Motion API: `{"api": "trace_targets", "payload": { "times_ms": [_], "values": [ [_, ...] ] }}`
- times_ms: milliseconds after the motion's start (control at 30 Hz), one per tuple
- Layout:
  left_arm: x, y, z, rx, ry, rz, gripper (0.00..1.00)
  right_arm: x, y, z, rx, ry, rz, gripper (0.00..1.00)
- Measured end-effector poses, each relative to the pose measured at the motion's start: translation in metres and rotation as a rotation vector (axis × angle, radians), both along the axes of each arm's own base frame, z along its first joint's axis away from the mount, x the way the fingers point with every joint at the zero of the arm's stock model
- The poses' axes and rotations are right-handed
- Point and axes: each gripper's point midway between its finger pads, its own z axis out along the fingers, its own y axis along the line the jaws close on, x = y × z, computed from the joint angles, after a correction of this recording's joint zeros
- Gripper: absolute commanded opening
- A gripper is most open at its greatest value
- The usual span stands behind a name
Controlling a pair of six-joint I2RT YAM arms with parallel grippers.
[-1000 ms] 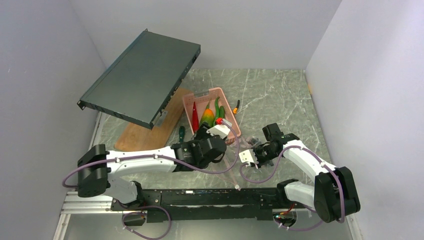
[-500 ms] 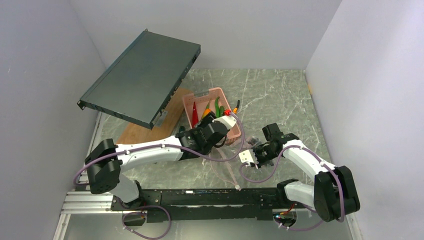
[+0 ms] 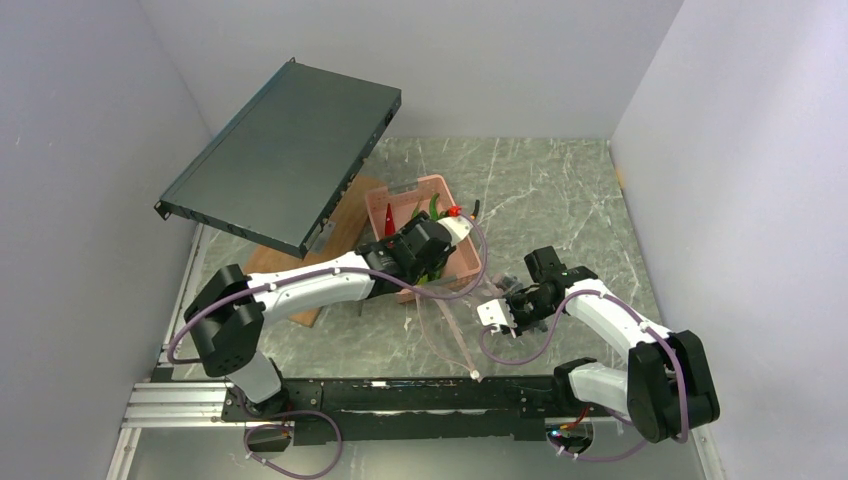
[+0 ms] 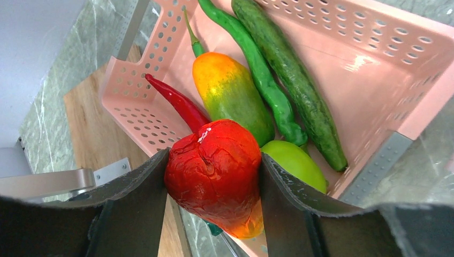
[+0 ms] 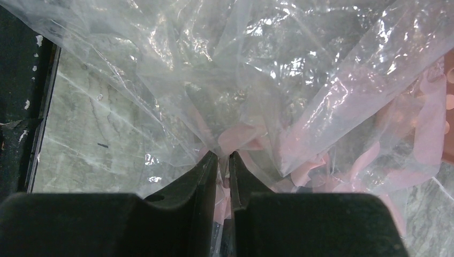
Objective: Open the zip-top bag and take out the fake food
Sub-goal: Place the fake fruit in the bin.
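Observation:
The clear zip-top bag (image 5: 241,69) lies crumpled on the marble, its pink zip strip (image 5: 407,155) stretched out on the left toward the near edge. My right gripper (image 5: 224,155) is shut on a fold of the bag (image 3: 450,330); from above this gripper (image 3: 484,300) sits at the bag's right edge. My left gripper (image 4: 214,155) is shut on a red-orange piece of fake food (image 4: 214,171), held over the near corner of the pink basket (image 4: 375,69). Inside the basket lie a red chilli (image 4: 176,104), an orange-green fruit (image 4: 233,91), long green pods (image 4: 267,80) and a lime-green apple (image 4: 294,163). From above, the left gripper (image 3: 428,258) hangs over the basket (image 3: 440,185).
A dark flat rack unit (image 3: 285,150) leans over the table's far left. A wooden board (image 3: 290,270) lies under it, left of the basket. The black mounting rail (image 3: 400,395) runs along the near edge. Grey walls close in both sides.
My left arm has swung away from the bag toward the far side, carrying the red-orange piece over the basket. The right gripper has kept its hold on the bag in place.

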Motion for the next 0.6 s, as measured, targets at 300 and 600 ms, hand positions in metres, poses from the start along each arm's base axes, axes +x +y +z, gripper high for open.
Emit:
{"api": "trace_targets", "payload": {
  "times_ms": [300,600],
  "values": [
    [0.018,0.005,-0.010,0.015,0.038,0.018,0.06,0.000,0.000,0.000,-0.001,0.001,0.000,0.17],
    [0.033,0.016,-0.022,0.023,0.093,0.041,0.30,0.000,0.000,0.000,-0.001,0.001,0.000,0.18]
  ]
}}
